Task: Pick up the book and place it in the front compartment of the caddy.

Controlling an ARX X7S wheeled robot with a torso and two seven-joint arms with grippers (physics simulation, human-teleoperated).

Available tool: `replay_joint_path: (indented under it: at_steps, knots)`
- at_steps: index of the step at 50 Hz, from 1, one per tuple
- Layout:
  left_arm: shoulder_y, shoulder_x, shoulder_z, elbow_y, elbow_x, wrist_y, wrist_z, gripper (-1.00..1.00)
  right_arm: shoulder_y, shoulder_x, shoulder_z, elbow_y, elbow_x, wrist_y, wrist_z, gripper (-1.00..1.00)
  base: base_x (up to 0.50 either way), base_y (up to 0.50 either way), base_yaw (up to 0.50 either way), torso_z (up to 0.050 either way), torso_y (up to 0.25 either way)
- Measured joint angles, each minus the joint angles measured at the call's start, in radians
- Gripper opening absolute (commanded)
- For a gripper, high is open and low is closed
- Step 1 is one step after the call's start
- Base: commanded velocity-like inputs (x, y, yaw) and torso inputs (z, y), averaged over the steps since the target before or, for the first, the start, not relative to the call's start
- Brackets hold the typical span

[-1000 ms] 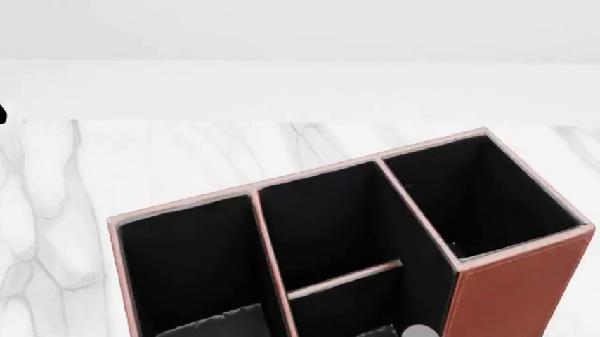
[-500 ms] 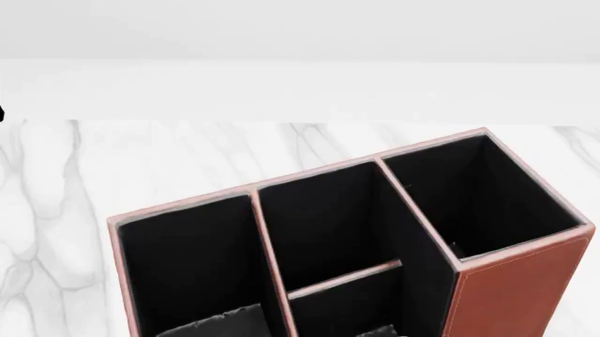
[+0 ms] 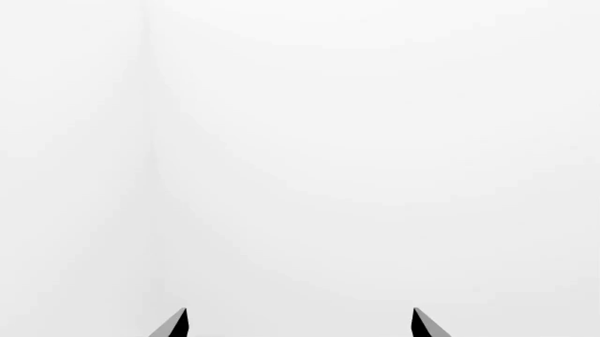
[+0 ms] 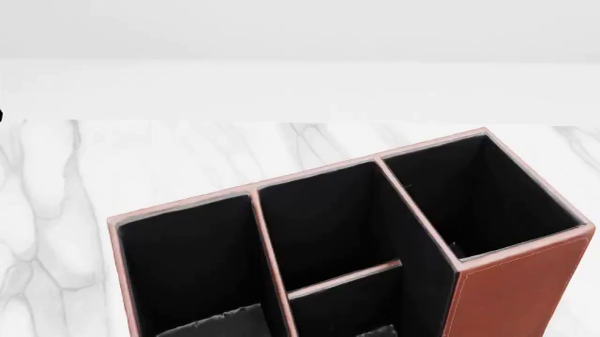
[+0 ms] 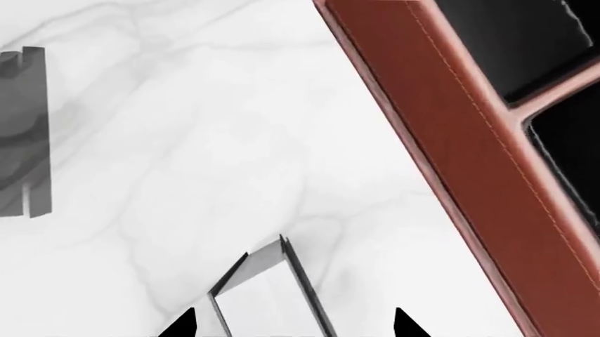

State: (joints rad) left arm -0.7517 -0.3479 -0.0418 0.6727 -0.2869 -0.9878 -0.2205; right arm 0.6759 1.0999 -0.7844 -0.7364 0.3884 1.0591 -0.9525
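So the caddy (image 4: 511,291) fills most of the head view, sitting on a white marble table (image 4: 140,161), reddish-brown outside with black lining, tall cell at the right corner. Between that and the long cell on the left sit two squarish cells split by a thin reddish bar (image 4: 345,278); the front compartment (image 4: 352,312) is the nearer one, cut off by the frame edge. Neither arm shows up in that view. The right wrist camera looks down at the marble right beside the caddy's outer wall (image 5: 468,154). The right gripper (image 5: 294,324) shows two dark fingertips (image 5: 183,324) spread apart, the book between them. A grey slab (image 5: 24,133) lies near the frame's edge, too unclear to call. The book is visible at the bottom of the right wrist view. The left gripper (image 3: 298,324) is spread too, holding nothing, facing blank white.
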Motion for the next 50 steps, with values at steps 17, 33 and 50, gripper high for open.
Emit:
replay_joint_path:
  at_steps: [17,33,50]
  knots:
    - [-0.002,-0.003,0.001,0.001,-0.006,-0.001,-0.005,1.00,-0.038,0.012,-0.019,0.009,-0.004,-0.011,0.022,1.00,0.00,0.00,0.00,0.000,0.000]
    - [-0.006,-0.004,0.001,0.004,-0.015,-0.007,-0.010,1.00,-0.044,0.018,-0.022,0.013,-0.004,-0.019,0.037,-1.00,0.00,0.00,0.00,0.000,0.000]
    - [-0.003,-0.007,0.000,0.004,-0.021,-0.004,-0.015,1.00,-0.044,0.014,-0.007,0.014,0.005,-0.013,0.051,-1.00,0.00,0.00,0.00,0.000,0.000]
